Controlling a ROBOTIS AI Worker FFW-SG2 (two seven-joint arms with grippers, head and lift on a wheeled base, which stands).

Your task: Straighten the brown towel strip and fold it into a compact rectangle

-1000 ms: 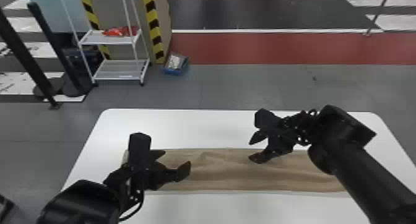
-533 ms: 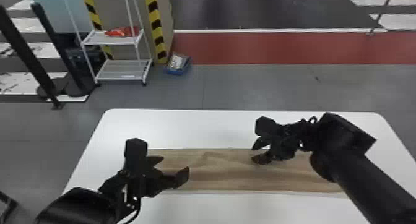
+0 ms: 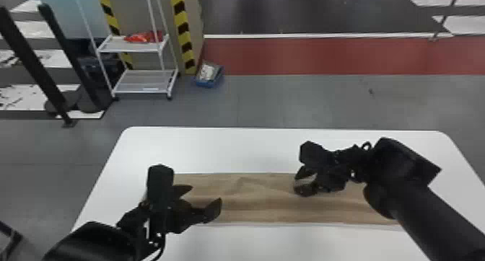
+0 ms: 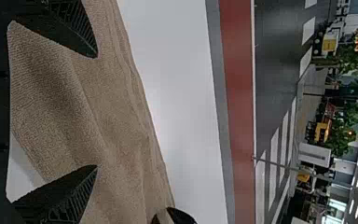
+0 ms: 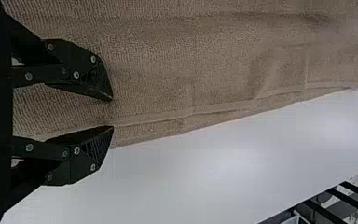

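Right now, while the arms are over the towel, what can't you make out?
- Head view: the towel's left end, behind the left gripper.
- Head view: its right end, behind the right arm.
- Left wrist view: most of a dark tip beside the towel, cut off by the edge.
- Head view: what the red thing on the rack is; too small and blurred.

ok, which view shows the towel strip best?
Head view: most of the brown towel strip is visible, partly blocked. Left wrist view shows a rumpled stretch up close; right wrist view, weave and one hemmed edge.
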